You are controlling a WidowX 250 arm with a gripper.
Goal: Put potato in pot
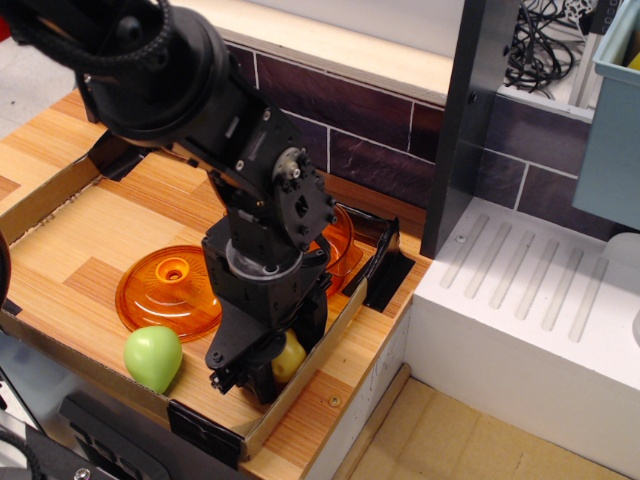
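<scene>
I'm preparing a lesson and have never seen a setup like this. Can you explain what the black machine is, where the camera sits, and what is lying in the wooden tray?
The camera looks down from above and in front. The black machine is a robot arm ending in a gripper, lowered around a small yellow lumpy toy potato; whether it grips yet is unclear. In the shallow wooden tray also lie a smooth light-green pear-shaped toy, a flat orange knobbed lid and, mostly hidden behind the arm, a round translucent orange pot.
</scene>
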